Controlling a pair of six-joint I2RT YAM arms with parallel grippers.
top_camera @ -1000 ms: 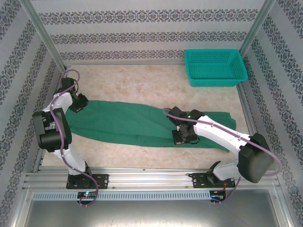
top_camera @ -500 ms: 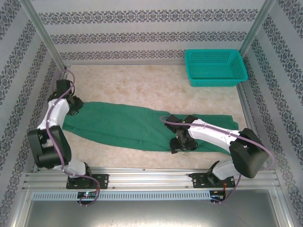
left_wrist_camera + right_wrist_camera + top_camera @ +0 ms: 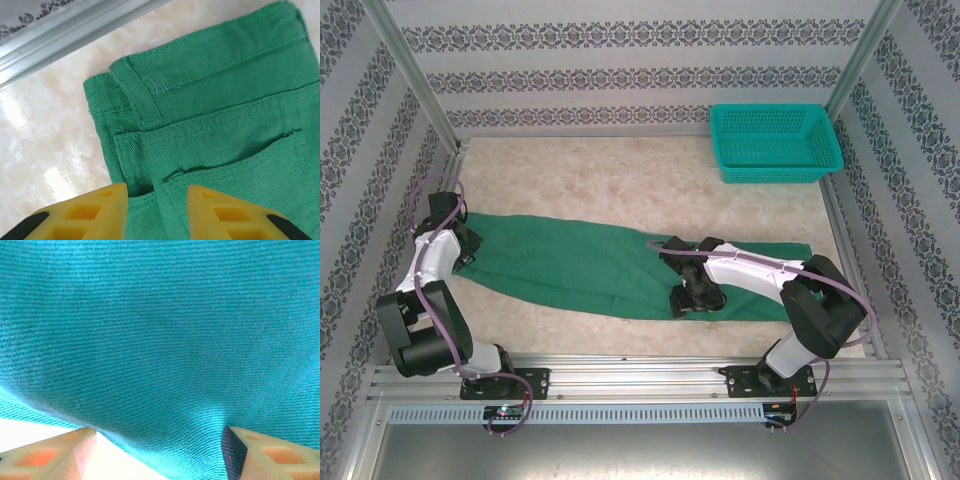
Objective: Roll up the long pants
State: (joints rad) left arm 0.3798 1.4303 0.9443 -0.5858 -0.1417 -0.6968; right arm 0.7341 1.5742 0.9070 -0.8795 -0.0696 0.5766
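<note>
The long pants [image 3: 570,265] lie flat and stretched across the table, waist end at the left and leg ends at the right. My left gripper [image 3: 463,252] hovers at the waist end. In the left wrist view its yellow fingers [image 3: 100,210] stand apart over the waistband, belt loop and pocket of the pants [image 3: 225,100]; the left gripper [image 3: 157,200] is open. My right gripper [image 3: 692,300] sits at the near edge of the legs. It [image 3: 157,450] is open, fingers [image 3: 55,455] wide apart, with the pants [image 3: 160,330] close in front and their edge between the fingers.
A teal mesh basket [image 3: 775,140] stands at the back right corner. Patterned walls and metal rails [image 3: 450,150] close in the table on three sides. Bare marble tabletop [image 3: 620,180] lies behind the pants.
The left arm has drawn back to the left and its jaws have parted. The right gripper opened and came down at the pants' near edge.
</note>
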